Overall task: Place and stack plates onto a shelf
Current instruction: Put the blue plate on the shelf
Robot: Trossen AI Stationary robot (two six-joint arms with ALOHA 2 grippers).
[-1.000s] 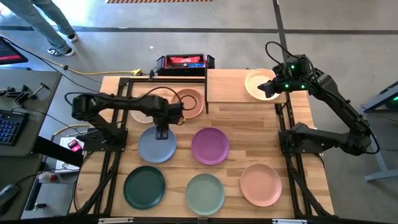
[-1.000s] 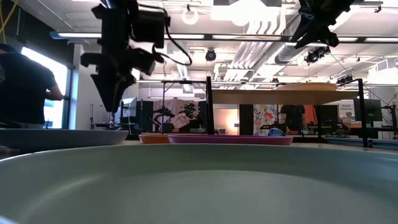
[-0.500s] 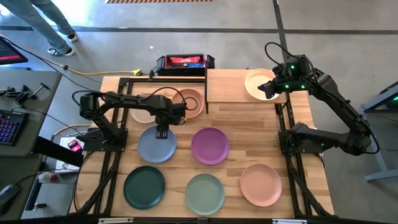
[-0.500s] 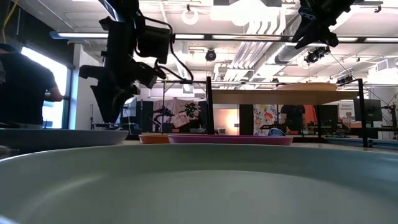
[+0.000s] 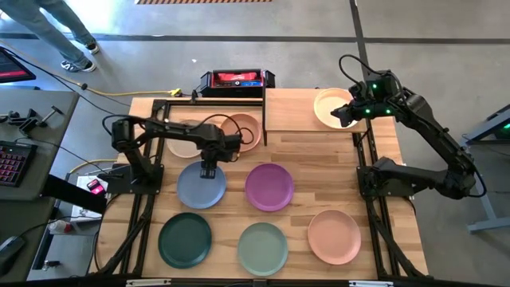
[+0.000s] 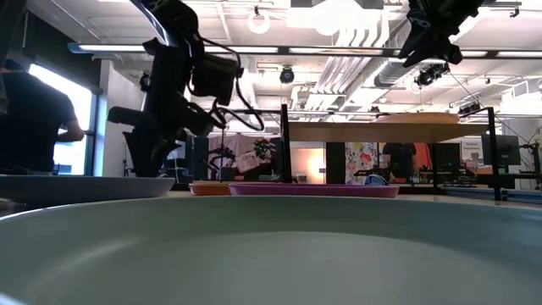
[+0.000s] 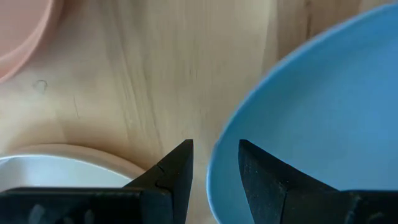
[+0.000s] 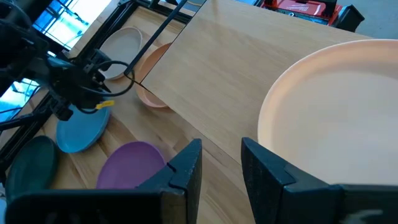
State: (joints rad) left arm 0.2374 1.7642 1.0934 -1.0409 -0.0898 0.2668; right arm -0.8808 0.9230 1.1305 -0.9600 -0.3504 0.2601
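Count of items on the table: eight plates, one shelf, two arms.

Plates: one cream (image 5: pixel 333 108) on the shelf (image 5: pixel 291 110); on the tabletop, one each of pale pink (image 5: pixel 185 143), orange-tan (image 5: pixel 245 131), blue (image 5: pixel 200 186), purple (image 5: pixel 269 186), dark green (image 5: pixel 185 240), sage green (image 5: pixel 262 248), salmon (image 5: pixel 335 236).

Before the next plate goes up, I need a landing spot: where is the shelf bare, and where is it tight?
The shelf is bare wood left of the cream plate, beside the right pincer. It is crowded under the shelf's left edge: orange-tan plate, pale pink plate, left pincer at the blue plate.
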